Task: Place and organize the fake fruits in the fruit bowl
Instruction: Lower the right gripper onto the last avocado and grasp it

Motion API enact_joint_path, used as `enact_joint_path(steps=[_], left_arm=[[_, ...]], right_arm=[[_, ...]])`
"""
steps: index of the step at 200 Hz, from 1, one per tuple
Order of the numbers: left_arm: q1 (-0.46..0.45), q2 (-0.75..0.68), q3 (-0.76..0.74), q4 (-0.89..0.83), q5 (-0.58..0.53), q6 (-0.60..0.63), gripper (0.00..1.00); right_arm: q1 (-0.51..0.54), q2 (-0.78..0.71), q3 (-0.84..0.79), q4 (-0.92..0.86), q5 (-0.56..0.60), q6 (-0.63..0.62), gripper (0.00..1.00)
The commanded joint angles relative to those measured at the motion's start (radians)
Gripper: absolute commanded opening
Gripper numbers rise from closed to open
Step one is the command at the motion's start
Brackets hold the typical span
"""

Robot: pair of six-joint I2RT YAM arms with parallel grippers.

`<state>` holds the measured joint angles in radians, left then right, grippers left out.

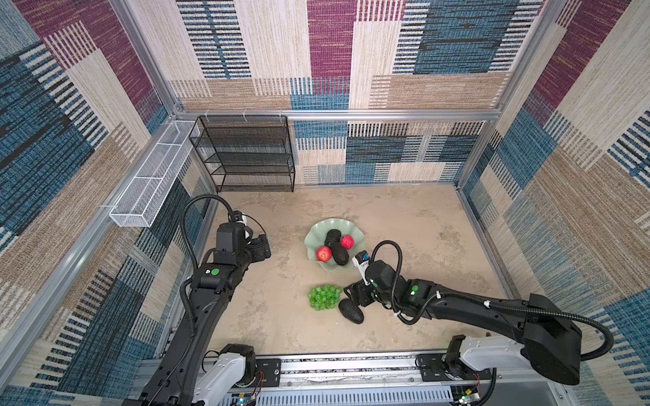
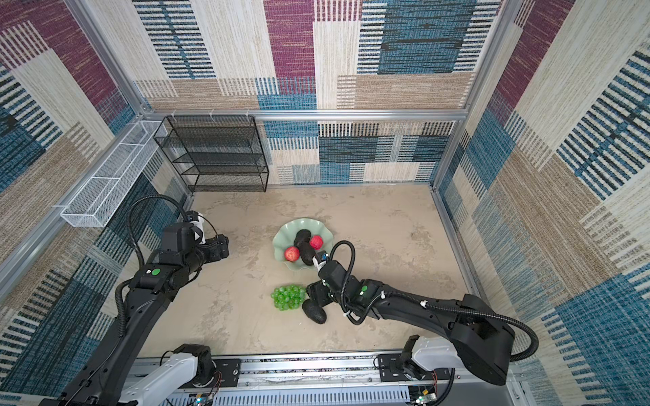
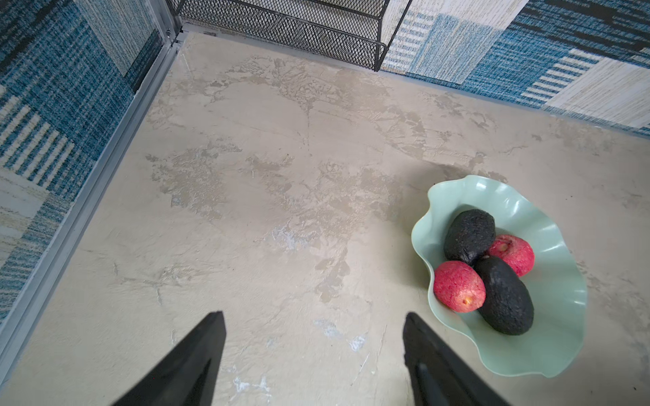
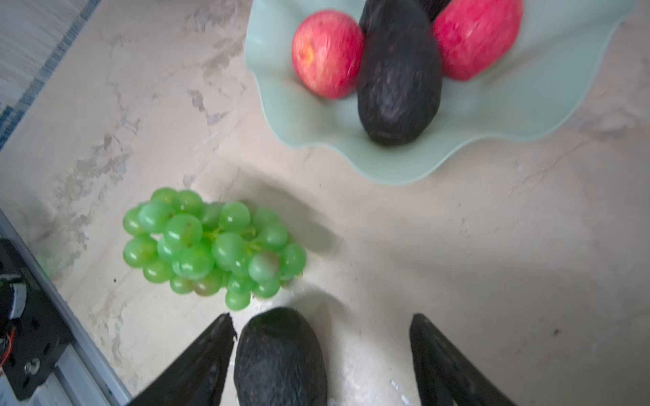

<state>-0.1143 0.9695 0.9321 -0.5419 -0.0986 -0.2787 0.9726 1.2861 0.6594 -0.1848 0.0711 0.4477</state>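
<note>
Just beside the grapes (image 4: 211,246), the loose avocado (image 4: 279,358) lies between the right tool's (image 4: 320,318) open jaws, nearer one side.

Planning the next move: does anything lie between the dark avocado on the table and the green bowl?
Nothing visible. Bare table separates the dark bumpy avocado from the pale green wavy bowl; the green grape bunch lies beside that path.

bright, even light. right wrist view is motion-blurred, worst on the fruit bowl (image 4: 299,116) ahead of the right tool (image 4: 322,321); soft shadows lie on the bench (image 4: 457,246). both top views bend at edges.
</note>
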Motion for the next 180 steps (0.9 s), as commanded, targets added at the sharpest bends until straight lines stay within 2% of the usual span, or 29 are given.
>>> enact_joint_path(steps=[1, 60, 96, 124, 162, 180], left_arm=[[0.004, 0.003, -0.002, 0.019, 0.006, -0.038, 0.83], [0.013, 0.007, -0.004, 0.02, 0.013, -0.043, 0.83], [0.015, 0.005, -0.004, 0.02, 0.013, -0.043, 0.83], [0.015, 0.003, -0.004, 0.019, 0.014, -0.044, 0.83], [0.015, 0.004, -0.004, 0.02, 0.017, -0.046, 0.83], [0.016, 0.002, -0.004, 0.018, 0.019, -0.045, 0.83]], right_arm=[[0.034, 0.008, -0.021, 0.022, -0.003, 0.059, 0.8], [0.135, 0.127, -0.026, 0.068, 0.026, 0.129, 0.77], [0.138, 0.155, -0.013, 0.051, 0.062, 0.177, 0.6], [0.138, 0.098, -0.029, -0.003, 0.094, 0.228, 0.52], [0.138, -0.053, -0.02, -0.109, 0.201, 0.27, 0.51], [0.107, -0.113, 0.028, -0.156, 0.266, 0.261, 0.5]])
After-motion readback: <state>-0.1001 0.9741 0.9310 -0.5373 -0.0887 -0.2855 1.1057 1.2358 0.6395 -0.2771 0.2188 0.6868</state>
